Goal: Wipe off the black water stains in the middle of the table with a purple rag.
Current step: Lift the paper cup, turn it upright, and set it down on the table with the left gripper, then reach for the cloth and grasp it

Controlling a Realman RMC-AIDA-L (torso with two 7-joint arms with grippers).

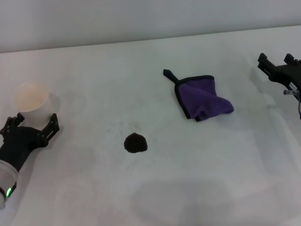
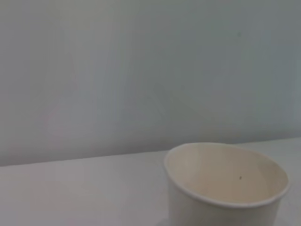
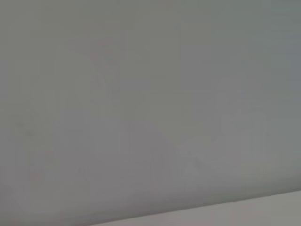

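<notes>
Your black water stains [image 1: 135,142] sit as one dark blot mid-table [image 1: 197,179], with the purple rag [image 1: 203,97] crumpled well apart, right of centre. The left gripper [image 1: 32,123] spreads its fingers just in front of the paper cup [image 1: 31,102]; its wrist view shows you the cup's bare inside [image 2: 225,176]. The right gripper [image 1: 277,63] waits at the right edge; it is open, and its own camera shows only wall.

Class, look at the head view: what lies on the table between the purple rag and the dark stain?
Nothing. In the head view the table is bare white between the purple rag and the dark stain; the two lie apart.
</notes>
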